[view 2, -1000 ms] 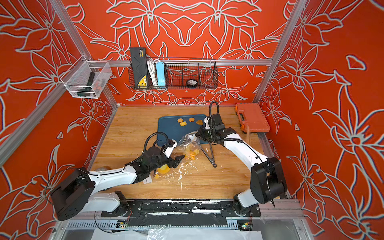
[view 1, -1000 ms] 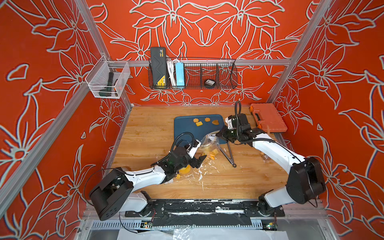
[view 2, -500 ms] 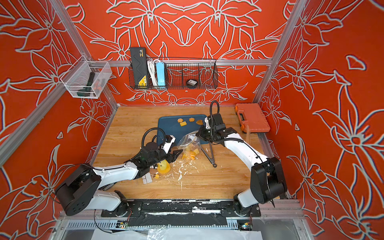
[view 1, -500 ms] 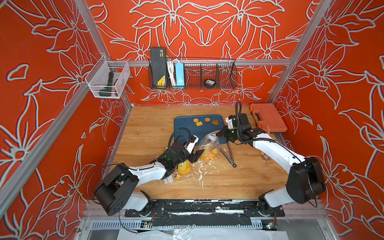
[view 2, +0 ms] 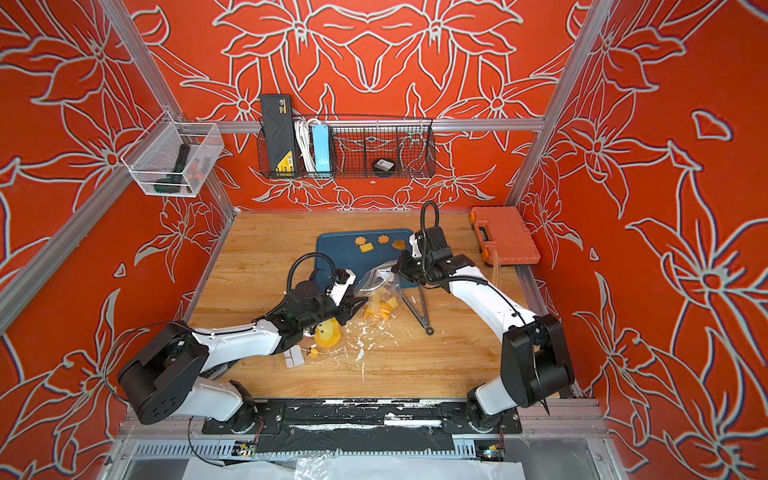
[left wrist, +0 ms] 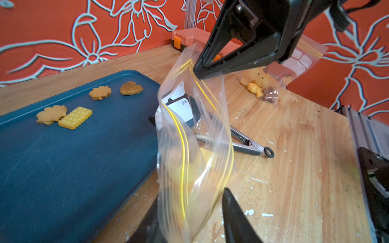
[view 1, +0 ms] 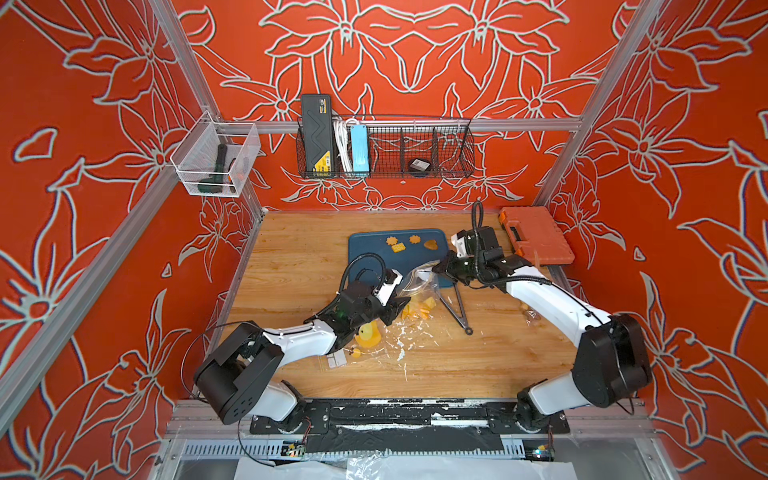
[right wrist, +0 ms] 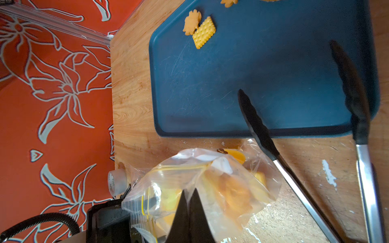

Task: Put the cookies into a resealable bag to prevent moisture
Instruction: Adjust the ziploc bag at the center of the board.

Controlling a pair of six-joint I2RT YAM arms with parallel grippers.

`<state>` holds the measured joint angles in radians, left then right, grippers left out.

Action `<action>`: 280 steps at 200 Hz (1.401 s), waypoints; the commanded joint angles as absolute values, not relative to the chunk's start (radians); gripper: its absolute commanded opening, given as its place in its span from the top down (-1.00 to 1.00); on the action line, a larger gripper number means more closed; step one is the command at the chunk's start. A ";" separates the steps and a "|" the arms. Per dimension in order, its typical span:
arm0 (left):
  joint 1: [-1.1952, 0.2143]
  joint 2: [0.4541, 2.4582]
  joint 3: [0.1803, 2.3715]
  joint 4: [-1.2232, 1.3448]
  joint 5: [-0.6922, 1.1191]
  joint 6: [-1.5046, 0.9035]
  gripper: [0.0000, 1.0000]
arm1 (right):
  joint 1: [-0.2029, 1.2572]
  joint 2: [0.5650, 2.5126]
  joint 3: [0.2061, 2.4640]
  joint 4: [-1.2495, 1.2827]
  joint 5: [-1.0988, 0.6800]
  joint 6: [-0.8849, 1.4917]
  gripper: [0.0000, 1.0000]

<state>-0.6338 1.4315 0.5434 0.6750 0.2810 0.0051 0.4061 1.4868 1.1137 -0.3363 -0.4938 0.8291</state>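
Carefully: right pincer (left wrist: pixel 196 73) is clamped on the top lip of the bag (left wrist: pixel 195 136), mid-frame; left pincer (left wrist: pixel 190 199), jaws parted, straddles its near edge. Pinch one layer only. Cookies (left wrist: pixel 75 117) lie upper left.

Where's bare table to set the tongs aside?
Free: wooden tabletop between the dark blue tray and the left arm's side wall; the front strip before the arm bases; the tray's middle. Crowded: centre, around the clear zip bag, metal tongs, left pincer, right pincer.

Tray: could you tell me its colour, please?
The tray is dark blue; the left wrist view shows it best.
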 commanded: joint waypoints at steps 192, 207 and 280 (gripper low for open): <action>-0.627 1.450 0.551 0.659 0.244 0.002 0.65 | 0.388 1.482 1.135 -0.333 -0.508 0.826 1.00; -0.627 1.447 0.551 0.651 0.241 -0.001 0.73 | 0.388 1.482 1.135 -0.336 -0.505 0.824 1.00; -0.666 1.314 0.608 0.407 0.149 -0.002 1.00 | 0.388 1.416 1.118 -0.359 -0.513 0.790 1.00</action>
<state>-0.6434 1.3788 0.5591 0.5426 0.2214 -0.0071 0.3977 1.4750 1.1137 -0.3538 -0.5026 0.8200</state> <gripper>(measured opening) 0.047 0.049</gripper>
